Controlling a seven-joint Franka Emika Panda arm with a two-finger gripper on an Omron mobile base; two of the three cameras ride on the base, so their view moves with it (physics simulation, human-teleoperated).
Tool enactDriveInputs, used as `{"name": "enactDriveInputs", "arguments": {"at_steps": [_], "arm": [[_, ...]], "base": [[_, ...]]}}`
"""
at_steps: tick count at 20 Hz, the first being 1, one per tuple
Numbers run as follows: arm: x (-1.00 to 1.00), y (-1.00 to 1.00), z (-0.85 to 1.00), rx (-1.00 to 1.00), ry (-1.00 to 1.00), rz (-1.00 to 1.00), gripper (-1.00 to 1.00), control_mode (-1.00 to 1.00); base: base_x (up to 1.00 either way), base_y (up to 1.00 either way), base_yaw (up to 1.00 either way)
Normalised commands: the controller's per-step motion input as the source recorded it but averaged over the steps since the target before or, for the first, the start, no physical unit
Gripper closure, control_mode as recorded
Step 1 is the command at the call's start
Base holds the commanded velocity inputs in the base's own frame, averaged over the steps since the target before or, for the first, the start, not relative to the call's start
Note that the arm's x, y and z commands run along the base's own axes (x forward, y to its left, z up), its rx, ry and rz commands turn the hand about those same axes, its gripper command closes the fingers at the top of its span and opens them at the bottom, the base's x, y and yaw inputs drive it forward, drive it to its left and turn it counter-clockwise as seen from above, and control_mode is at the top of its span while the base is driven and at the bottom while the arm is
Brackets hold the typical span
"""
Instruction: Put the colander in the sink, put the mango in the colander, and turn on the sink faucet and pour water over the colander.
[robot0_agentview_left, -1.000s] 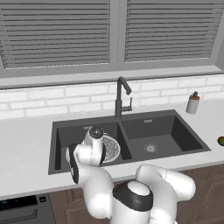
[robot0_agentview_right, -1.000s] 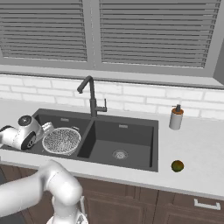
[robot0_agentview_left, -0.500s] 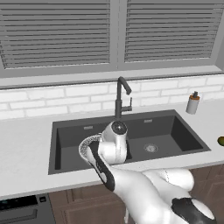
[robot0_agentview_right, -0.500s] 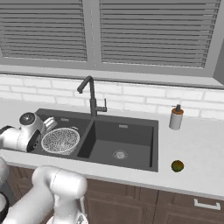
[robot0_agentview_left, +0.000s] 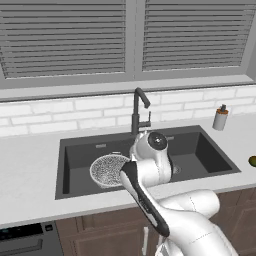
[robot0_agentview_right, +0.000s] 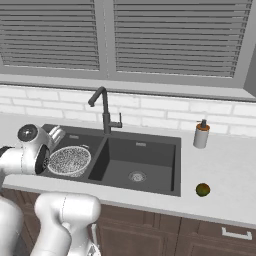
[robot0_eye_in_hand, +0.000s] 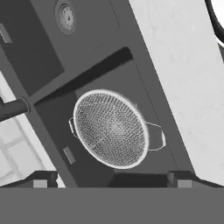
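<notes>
The speckled mesh colander (robot0_agentview_left: 109, 170) (robot0_agentview_right: 68, 160) (robot0_eye_in_hand: 110, 128) sits upright in the left basin of the dark double sink (robot0_agentview_left: 75, 156) (robot0_agentview_right: 152, 157) (robot0_eye_in_hand: 94, 30). My gripper (robot0_eye_in_hand: 110, 180) (robot0_agentview_right: 55, 134) hovers open just above and beside the colander, holding nothing; both fingertips (robot0_eye_in_hand: 41, 180) are clear of the bowl. The mango (robot0_agentview_left: 253, 161) (robot0_agentview_right: 202, 189) lies on the counter to the right of the sink. The dark faucet (robot0_agentview_left: 138, 111) (robot0_agentview_right: 104, 113) stands behind the divider, and no water runs from it.
A beige dispenser bottle (robot0_agentview_left: 220, 118) (robot0_agentview_right: 201, 135) stands at the back right of the counter. A silver drain (robot0_agentview_right: 136, 176) (robot0_eye_in_hand: 66, 16) marks the right basin. White tile backsplash and shuttered windows rise behind. Dark cabinets run below the counter.
My hand has drawn up and away from the colander, moving rightward toward the sink divider in the left base view. The colander stays in the left basin. The jaws remain open.
</notes>
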Motion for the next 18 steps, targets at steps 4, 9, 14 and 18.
{"name": "enactDriveInputs", "arguments": {"at_steps": [4,9,14,18], "arm": [[-0.18,-0.04,0.92,-0.35,0.0,0.08,-1.0,-1.0],[-0.16,-0.44,0.41,-0.34,0.04,0.32,-1.0,-1.0],[-0.26,-0.64,0.05,-0.35,0.08,0.46,-1.0,-1.0],[-0.43,-0.72,0.0,-0.4,0.12,0.46,-1.0,-1.0]], "base": [[0.0,0.0,0.0],[0.0,0.0,0.0],[0.0,0.0,0.0],[0.0,0.0,0.0]]}}
